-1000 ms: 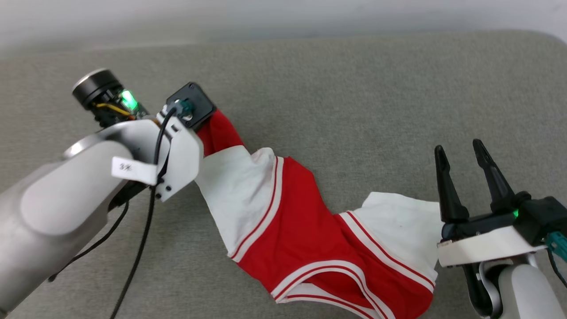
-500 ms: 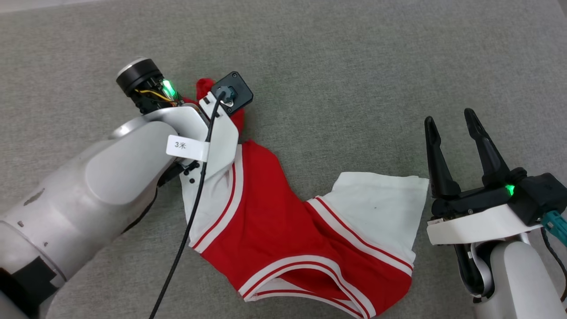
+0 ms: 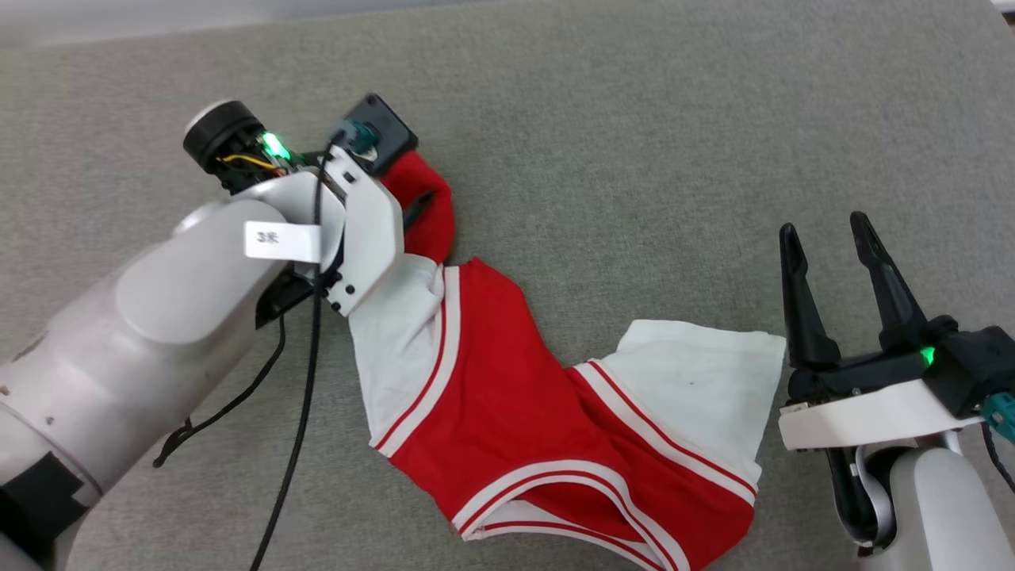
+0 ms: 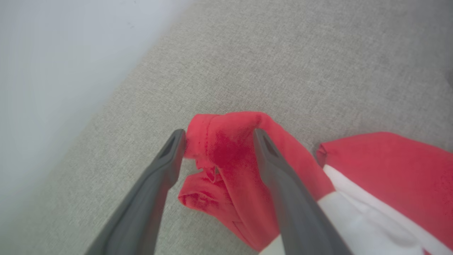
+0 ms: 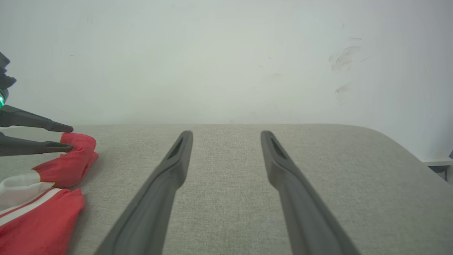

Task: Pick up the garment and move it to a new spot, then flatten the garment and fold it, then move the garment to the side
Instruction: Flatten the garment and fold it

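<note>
The garment point(image 3: 507, 396), red with white sleeves and striped trim, lies crumpled on the grey cushioned surface point(image 3: 634, 159) in the head view. Its far red end point(image 4: 230, 148) bunches up between the spread fingers of my left gripper point(image 4: 219, 132), which is open and not pinching the cloth. In the head view my left wrist point(image 3: 357, 214) covers most of those fingers. From the right wrist view, the left gripper point(image 5: 70, 136) hovers over that red fold point(image 5: 78, 156). My right gripper point(image 3: 825, 230) stands open and holds nothing, just right of the white sleeve point(image 3: 698, 381).
A pale wall point(image 5: 226, 53) rises behind the grey surface, whose far right corner point(image 5: 396, 138) is rounded. A black cable point(image 3: 297, 444) hangs from my left arm beside the garment. Bare grey surface lies ahead of the right gripper point(image 5: 226, 134).
The left gripper has opened and let go of the red end, which now rests slack on the surface. The head camera has shifted. The right gripper stays open.
</note>
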Available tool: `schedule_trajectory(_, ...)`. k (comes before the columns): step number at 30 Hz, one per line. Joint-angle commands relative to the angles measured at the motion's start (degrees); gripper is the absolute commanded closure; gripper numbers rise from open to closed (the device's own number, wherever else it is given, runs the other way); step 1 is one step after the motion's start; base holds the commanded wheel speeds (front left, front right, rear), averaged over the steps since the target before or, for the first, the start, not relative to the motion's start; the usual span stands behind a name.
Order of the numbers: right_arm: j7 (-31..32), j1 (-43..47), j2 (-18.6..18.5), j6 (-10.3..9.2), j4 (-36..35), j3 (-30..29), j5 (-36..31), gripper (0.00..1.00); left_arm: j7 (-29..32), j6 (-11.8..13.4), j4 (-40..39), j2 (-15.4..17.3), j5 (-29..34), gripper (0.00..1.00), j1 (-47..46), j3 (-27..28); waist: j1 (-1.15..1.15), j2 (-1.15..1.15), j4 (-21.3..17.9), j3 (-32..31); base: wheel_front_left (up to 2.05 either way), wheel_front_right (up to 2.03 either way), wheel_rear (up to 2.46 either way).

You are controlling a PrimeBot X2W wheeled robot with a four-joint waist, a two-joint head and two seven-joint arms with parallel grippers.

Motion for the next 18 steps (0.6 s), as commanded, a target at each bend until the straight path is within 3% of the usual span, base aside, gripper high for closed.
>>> schedule_trajectory(1,-0.17,0.9,0.25,-0.04,0.09,-0.27,-0.17,0.0,-1.13,-0.01,-0.02,0.49,-1.36,0.0,-0.63,0.72,0.0,0.0,1.64,-1.91,0.0,0.0,0.0)
schedule_trajectory(7,-0.17,3.67,0.27,-0.04,0.56,-1.51,-0.42,0.0,0.38,-0.01,-3.72,2.6,-8.73,0.0,1.7,1.89,0.0,0.0,4.75,-5.92,0.0,0.0,0.0)
schedule_trajectory(18,-0.15,6.16,-0.26,-0.04,1.04,-1.83,-0.52,0.0,20.26,0.04,-24.3,9.63,-18.73,0.0,6.07,-0.26,0.0,0.0,8.12,-10.91,0.0,0.0,0.0)
